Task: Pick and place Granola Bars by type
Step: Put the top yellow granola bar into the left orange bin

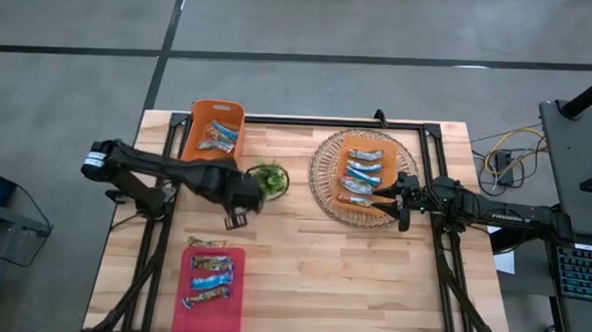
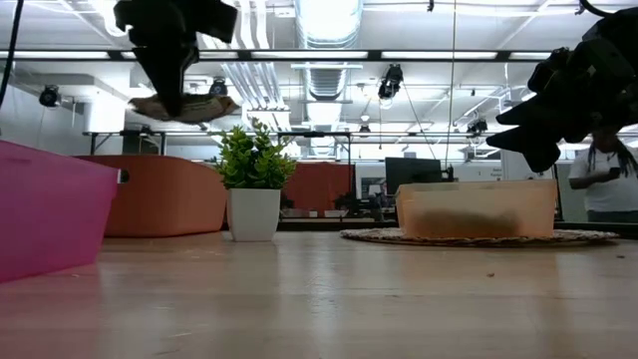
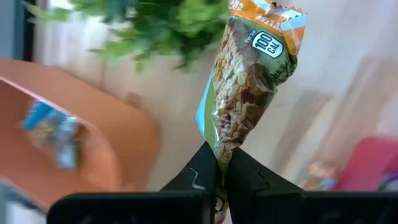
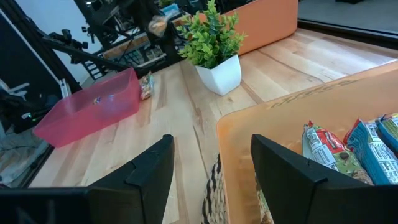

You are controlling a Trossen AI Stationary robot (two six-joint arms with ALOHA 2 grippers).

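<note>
Hanging above the desk (image 1: pixel 371 279) near the plant (image 1: pixel 268 179), the left pincer (image 3: pixel 219 180) clamps the middle of a tan-brown granola bar (image 3: pixel 245 81) — long axis running crosswise to the fingers — with the pink bin (image 1: pixel 184 316) just beside it, while the right pincer (image 4: pixel 211 168) waits open over the orange tray (image 4: pixel 249 134).

1. This is an open-plan office or robotics lab with an industrial look.
2. In the low view, exposed silver ventilation ducts (image 2: pixel 324 40) and long strip lights run across the top of the frame.
3. At centre right, dark computer monitors (image 2: pixel 414 172) stand on desks, and a person (image 2: pixel 598 179) stands at the far right edge.
4. In the high view, a pale wooden plank table (image 1: pixel 301 276) on a black metal frame stands on grey floor; yellow cables (image 1: pixel 512 155) and a black keyboard (image 1: pixel 582 274) lie at the right.
</note>
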